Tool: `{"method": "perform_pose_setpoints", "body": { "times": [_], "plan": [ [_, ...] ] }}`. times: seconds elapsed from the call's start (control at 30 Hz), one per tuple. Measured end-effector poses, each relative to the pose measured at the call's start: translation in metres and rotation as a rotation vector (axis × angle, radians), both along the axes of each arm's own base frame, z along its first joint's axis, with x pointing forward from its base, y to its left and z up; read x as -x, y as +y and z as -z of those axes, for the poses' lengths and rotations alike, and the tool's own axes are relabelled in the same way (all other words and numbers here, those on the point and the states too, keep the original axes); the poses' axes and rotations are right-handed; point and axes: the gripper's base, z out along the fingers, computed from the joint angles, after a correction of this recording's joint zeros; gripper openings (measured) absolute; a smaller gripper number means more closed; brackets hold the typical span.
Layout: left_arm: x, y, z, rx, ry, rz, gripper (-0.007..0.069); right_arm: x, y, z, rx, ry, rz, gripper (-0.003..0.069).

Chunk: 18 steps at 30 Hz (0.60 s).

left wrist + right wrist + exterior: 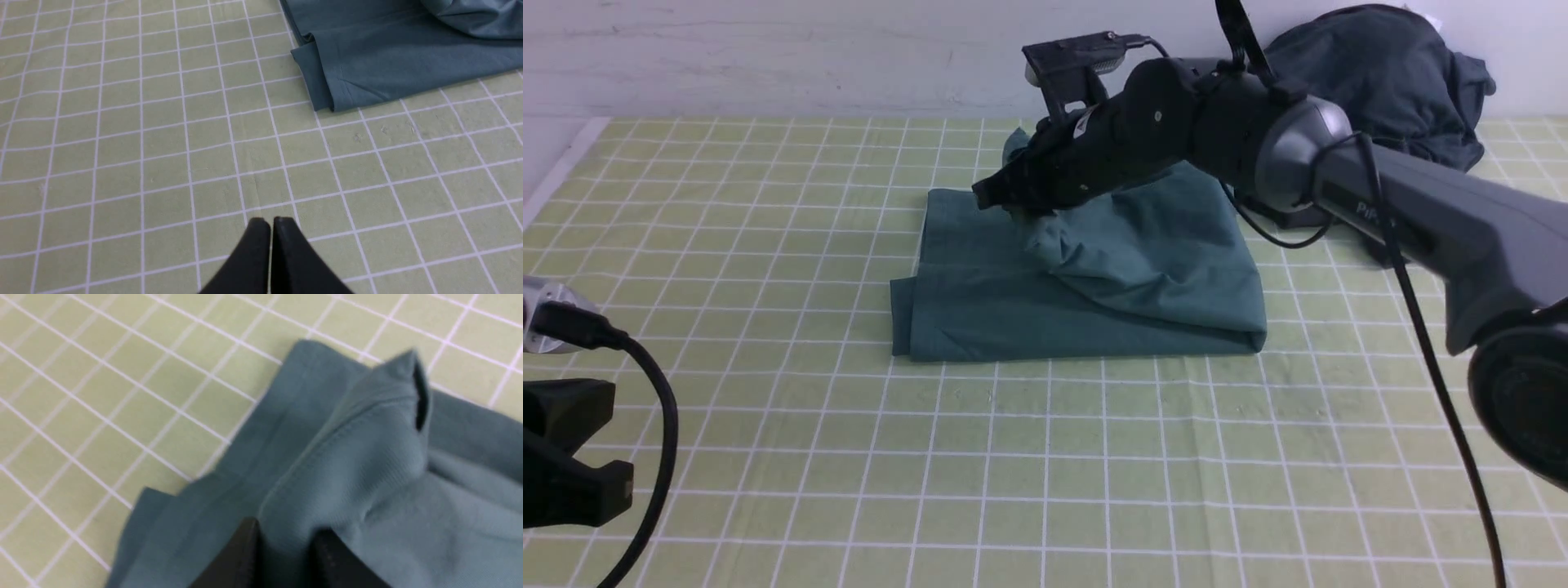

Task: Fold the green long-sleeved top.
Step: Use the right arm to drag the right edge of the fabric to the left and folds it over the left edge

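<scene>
Front view: the green long-sleeved top [1086, 286] lies folded into a rough rectangle in the middle of the tabletop [1045, 457], which carries a pale green cloth with a white grid. The top's near edge is straight and its left near corner sticks out a little. The right hand [1013, 200] sits at the top's far left part, where a bunched fold of cloth rises to it. In front of the top and to its left the grid lies bare and wide. Behind the top to its right, a dark grey heap of garments [1380, 73] rests against the white wall [768, 57]. The left arm [572, 441] is well apart from the top, at the near left edge.

Left wrist view: the left hand [271, 222] has its fingers pressed together with nothing between them, above bare grid. The top's layered corner [327, 87] lies well apart from it, with open squares between.

Right wrist view: the right hand's two fingers [241, 555] stand a little apart with a ridge of the top's cloth between them; whether they grip it I cannot tell. A hemmed fold [408, 375] stands up beyond them, and bare grid lies past the top's edge.
</scene>
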Motion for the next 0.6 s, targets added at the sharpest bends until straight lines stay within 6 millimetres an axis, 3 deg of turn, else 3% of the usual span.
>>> {"method": "perform_pose_setpoints", "body": {
  "times": [0.17,0.33,0.37,0.5,0.57,0.6],
  "plan": [
    [0.000,0.000,-0.001,0.000,-0.007,-0.001,-0.0003,0.005,0.009,-0.004,-0.001,-0.028,-0.058,0.0265],
    [0.000,0.000,-0.001,-0.002,-0.007,-0.001,-0.0003,0.004,0.007,-0.028,0.022,-0.078,-0.102,0.0332],
    [0.000,0.000,-0.001,-0.002,-0.007,0.000,-0.0003,0.004,0.003,-0.042,0.049,-0.097,-0.117,0.0337],
    [0.000,0.000,-0.001,-0.002,-0.007,0.000,-0.0003,0.003,-0.011,-0.054,0.121,-0.089,-0.119,0.0301],
    [-0.001,0.000,-0.001,0.008,-0.015,-0.003,-0.0003,-0.002,-0.018,-0.038,0.154,-0.012,-0.090,0.0197],
    [-0.001,0.000,-0.001,0.010,-0.015,-0.003,-0.0003,-0.003,-0.019,-0.036,0.155,-0.006,-0.088,0.0197]
  ]
}}
